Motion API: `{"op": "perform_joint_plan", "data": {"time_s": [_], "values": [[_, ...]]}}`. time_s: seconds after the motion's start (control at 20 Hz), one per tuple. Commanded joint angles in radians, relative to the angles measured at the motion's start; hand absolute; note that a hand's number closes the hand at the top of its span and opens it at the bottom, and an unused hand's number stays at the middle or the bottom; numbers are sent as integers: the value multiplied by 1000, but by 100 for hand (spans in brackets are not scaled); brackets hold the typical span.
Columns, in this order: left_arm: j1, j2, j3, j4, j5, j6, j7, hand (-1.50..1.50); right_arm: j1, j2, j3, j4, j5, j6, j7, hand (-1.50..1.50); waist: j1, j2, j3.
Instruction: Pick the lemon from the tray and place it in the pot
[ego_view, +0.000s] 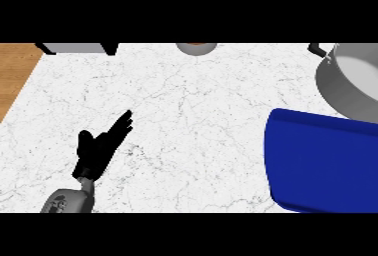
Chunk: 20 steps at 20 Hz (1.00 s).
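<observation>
A blue tray lies at the right of the marble counter, its surface bare where it shows. No lemon appears anywhere in the head view. A grey metal pot with a black handle stands at the far right, behind the tray and partly cut off by the view's edge. My left hand rests at the lower left with straight fingers pointing up and right, holding nothing, well apart from the tray. My right hand does not show.
A dark-framed grey object sits at the back left edge. A small round grey container with a brown inside stands at the back middle. A wooden floor strip borders the counter's left side.
</observation>
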<state>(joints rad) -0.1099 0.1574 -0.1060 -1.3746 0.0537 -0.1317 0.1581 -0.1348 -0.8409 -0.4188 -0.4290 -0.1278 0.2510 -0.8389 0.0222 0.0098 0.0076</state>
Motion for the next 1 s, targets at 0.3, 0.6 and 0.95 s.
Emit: {"op": "perform_joint_plan", "data": {"time_s": [0.3, 0.6, 0.95], "values": [[18, -18, -13, 3, -17, 0, -1, 0, -210, -143, 30, 141, 126, -148, -57, 150, 13, -1, -3], [-14, -24, 4, 77, -47, 9, -64, 0, -383, -185, 122, 104, 225, -187, 126, 150, 6, 0, -7], [-10, -19, 4, 37, -35, -17, -20, 0, -550, -139, 222, 130, 349, -225, 256, 150, 19, 2, -6]]}}
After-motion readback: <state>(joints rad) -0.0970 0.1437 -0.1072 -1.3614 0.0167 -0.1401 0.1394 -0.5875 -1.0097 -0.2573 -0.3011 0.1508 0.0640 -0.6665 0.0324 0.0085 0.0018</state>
